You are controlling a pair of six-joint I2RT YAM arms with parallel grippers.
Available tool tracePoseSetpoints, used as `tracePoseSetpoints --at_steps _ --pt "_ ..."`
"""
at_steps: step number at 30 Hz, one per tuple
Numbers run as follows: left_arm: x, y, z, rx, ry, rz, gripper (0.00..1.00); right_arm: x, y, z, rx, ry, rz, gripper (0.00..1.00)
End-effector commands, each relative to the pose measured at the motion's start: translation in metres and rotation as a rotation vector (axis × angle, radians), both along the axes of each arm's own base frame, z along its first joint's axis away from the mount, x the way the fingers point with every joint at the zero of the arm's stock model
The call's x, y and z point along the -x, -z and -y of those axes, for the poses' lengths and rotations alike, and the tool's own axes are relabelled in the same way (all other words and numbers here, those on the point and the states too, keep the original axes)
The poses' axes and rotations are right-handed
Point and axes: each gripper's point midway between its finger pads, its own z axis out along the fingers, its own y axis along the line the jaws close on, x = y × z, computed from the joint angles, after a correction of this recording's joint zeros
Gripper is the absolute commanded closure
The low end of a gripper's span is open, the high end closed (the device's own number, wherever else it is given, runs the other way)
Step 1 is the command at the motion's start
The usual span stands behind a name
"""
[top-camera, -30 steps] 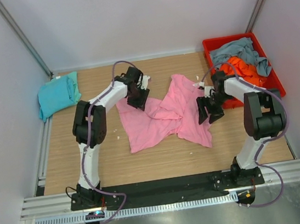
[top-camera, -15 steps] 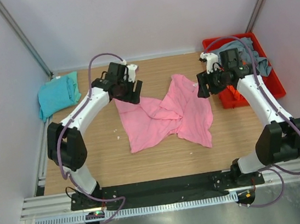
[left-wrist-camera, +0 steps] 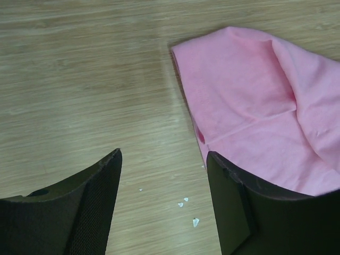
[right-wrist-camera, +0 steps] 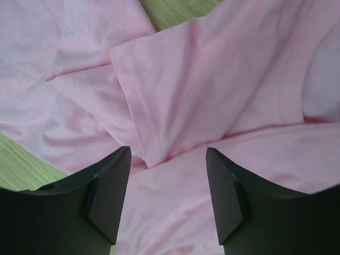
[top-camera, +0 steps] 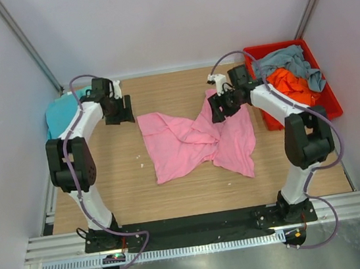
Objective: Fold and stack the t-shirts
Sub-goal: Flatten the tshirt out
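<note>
The pink t-shirt [top-camera: 194, 142] lies crumpled and spread on the wooden table's middle. My left gripper [top-camera: 122, 109] is open and empty, hovering over bare wood just left of the shirt's far left corner [left-wrist-camera: 249, 95]. My right gripper [top-camera: 220, 109] is open and empty above the shirt's far right part; pink folds [right-wrist-camera: 175, 106] fill its view. The teal t-shirt [top-camera: 65, 116] lies folded at the far left. The orange t-shirt [top-camera: 289, 83] and grey-blue t-shirt [top-camera: 286, 61] lie bunched in the red bin.
The red plastic bin [top-camera: 329, 98] stands at the far right edge. Small white crumbs [left-wrist-camera: 186, 202] lie on the wood between my left fingers. Grey walls close in the table on three sides.
Both arms swung over the last second: the left gripper moved left, off the shirt's corner; the right gripper moved from the shirt's right edge to its far right part. The shirt lies much as before.
</note>
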Motion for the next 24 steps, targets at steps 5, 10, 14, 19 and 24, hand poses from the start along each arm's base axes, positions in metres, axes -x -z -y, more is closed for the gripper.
tracePoseSetpoints --at_steps 5,10,14,19,24 --pt "0.012 -0.007 0.023 0.135 0.041 -0.002 0.34 -0.027 0.023 -0.042 0.052 -0.083 0.044 0.37" --pt "0.015 -0.002 0.025 0.168 0.04 -0.019 0.35 -0.043 0.026 -0.055 0.06 -0.092 0.054 0.38" --pt "0.018 0.003 0.026 0.192 0.04 -0.04 0.36 -0.051 0.028 -0.073 0.073 -0.116 0.062 0.39" --pt "0.016 0.004 0.023 0.2 0.03 -0.04 0.36 -0.047 0.029 -0.093 0.095 -0.165 0.067 0.4" --pt "0.017 0.005 0.023 0.212 0.028 -0.047 0.36 -0.037 0.034 -0.109 0.129 -0.2 0.07 0.41"
